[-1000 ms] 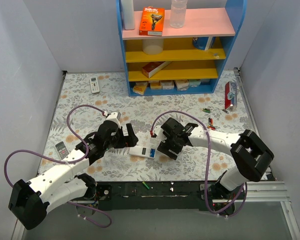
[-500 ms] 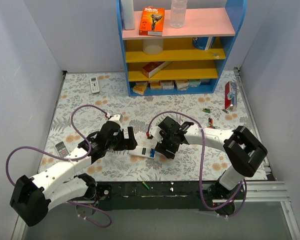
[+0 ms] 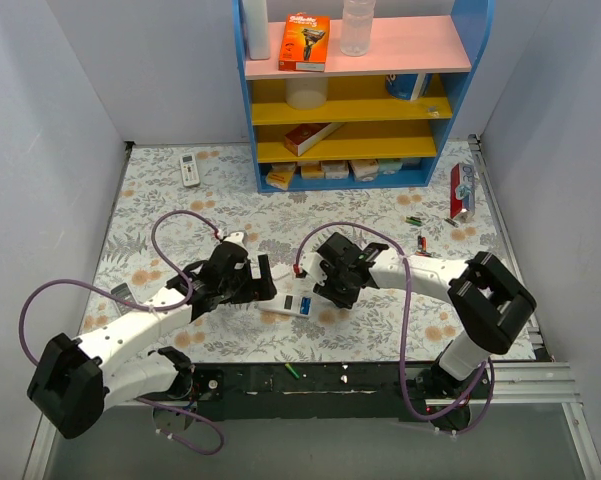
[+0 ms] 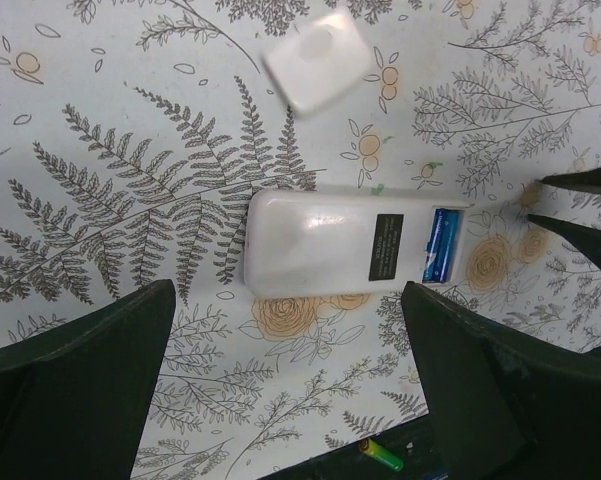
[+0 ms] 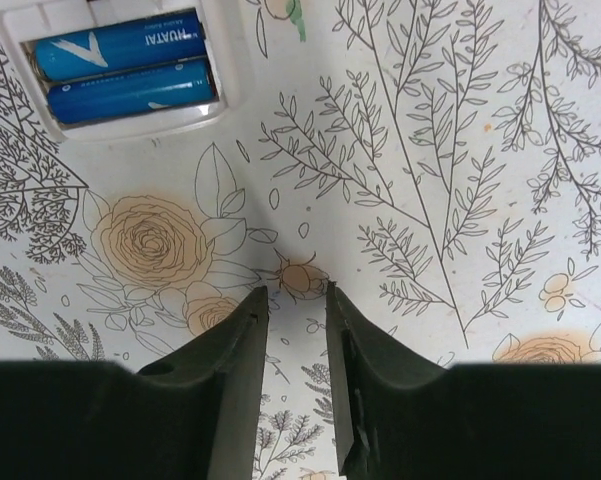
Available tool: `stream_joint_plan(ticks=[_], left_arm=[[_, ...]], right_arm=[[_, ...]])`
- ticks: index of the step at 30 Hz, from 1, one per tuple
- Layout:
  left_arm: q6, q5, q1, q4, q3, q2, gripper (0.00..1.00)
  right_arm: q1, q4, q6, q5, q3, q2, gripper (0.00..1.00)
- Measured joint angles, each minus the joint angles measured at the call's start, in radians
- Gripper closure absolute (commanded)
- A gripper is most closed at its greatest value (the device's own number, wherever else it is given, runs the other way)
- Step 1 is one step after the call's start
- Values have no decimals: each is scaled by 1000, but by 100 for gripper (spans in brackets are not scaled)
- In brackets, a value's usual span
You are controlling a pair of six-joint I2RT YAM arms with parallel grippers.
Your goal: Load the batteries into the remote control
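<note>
The remote control lies back-up on the flowered cloth, also seen from above. Its recess is uncovered and two blue batteries lie side by side in it. The white battery cover lies loose just beyond the remote. My left gripper hovers over the remote's left part, open wide and holding nothing. My right gripper stands just right of the battery end, its jaws a narrow gap apart with only cloth between them.
A green battery lies on the black front rail. More loose batteries lie at the right. Another white remote sits at the back left, a grey one at the left edge. A blue shelf stands behind.
The right gripper's jaws have narrowed from wide to a slim gap, and it shifted left toward the remote's battery end. The left arm edged slightly closer, still wide open.
</note>
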Motion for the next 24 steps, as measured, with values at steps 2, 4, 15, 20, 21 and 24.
stream_joint_plan(ticks=[2, 4, 15, 20, 21, 24], left_arm=[[-33, 0, 0, 2, 0, 30, 2], [-63, 1, 0, 3, 0, 56, 2], [-165, -149, 1, -82, 36, 119, 4], [-60, -244, 28, -88, 193, 247, 2], [-14, -249, 40, -74, 241, 298, 2], [84, -240, 75, -67, 359, 433, 2]], right_arm=[[0, -9, 0, 5, 0, -5, 70], [0, -13, 2, 9, 0, -13, 68], [-1, -15, 74, 40, 37, -46, 28], [-4, 0, 165, 107, 56, -68, 19], [-6, 0, 179, 115, 56, -80, 19], [-8, 12, 227, 134, 52, -129, 19]])
